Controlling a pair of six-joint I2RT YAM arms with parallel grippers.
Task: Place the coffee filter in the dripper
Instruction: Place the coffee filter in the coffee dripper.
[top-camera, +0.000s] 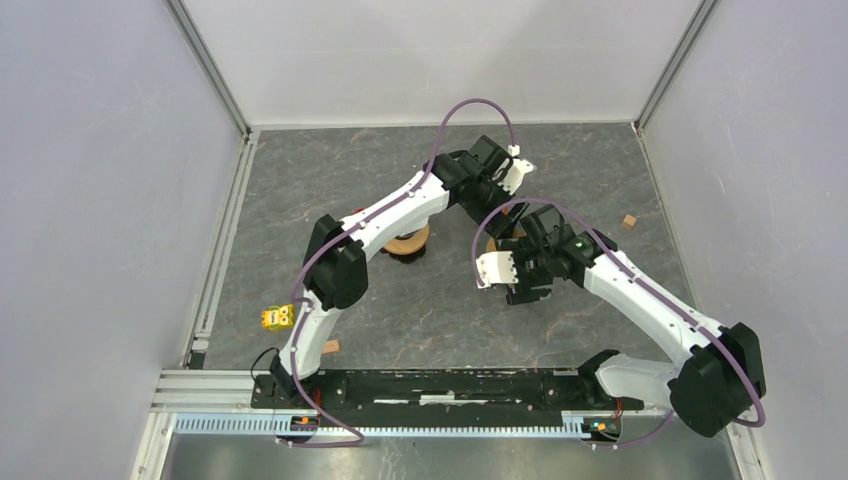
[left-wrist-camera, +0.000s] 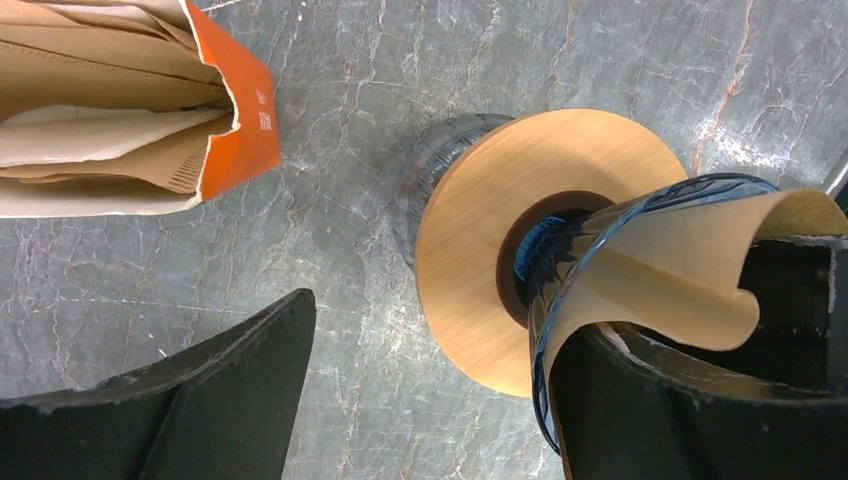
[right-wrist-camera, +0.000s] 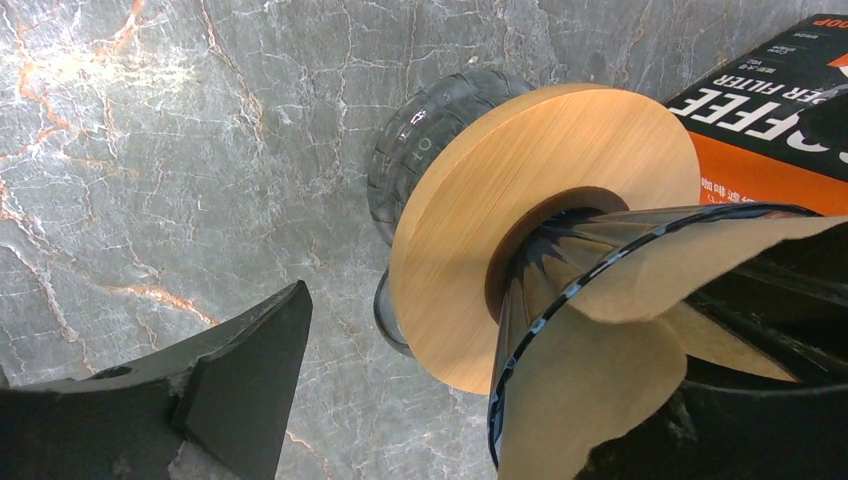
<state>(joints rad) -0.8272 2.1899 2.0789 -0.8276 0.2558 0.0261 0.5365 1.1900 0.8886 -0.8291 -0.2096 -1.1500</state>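
**Left wrist view.**
- 1 dripper (left-wrist-camera: 480, 230): a glass cone in a round wooden collar, upright on the grey marbled table (left-wrist-camera: 340, 210).
- 1 coffee filter (left-wrist-camera: 680, 270): brown paper, sitting loosely in the cone's mouth, its upper edge curling out over the rim.
- 1 filter box (left-wrist-camera: 240, 120): orange, open, brown filters showing. It is at upper left, apart from the dripper. We cannot read its small white print.
- 1 left gripper (left-wrist-camera: 440, 340): fingers spread wide, gripping nothing. Its right finger lies just beside the rim, partly behind the paper; we cannot tell whether it touches.

**Right wrist view.**
- The dripper stands over 1 dark ribbed base (right-wrist-camera: 425, 130), whose tiny white marks are illegible.
- The filter is in the cone, its edge lapping past the rim.
- Behind the collar, the box's black panel reads "OFFEE" and, smaller, "ER FILTER" in white capitals, cut off.
- 1 right gripper (right-wrist-camera: 495, 300): likewise wide open, holding nothing, its right finger close under the paper.

**Top view.**
- Both grippers stand close together mid-table over the dripper; we see only a strip of collar.
- The box lies mostly hidden under the left gripper.
- 1 yellow toy (top-camera: 277, 317) is near the left base.
- 1 brown block (top-camera: 628, 221) is at far right.
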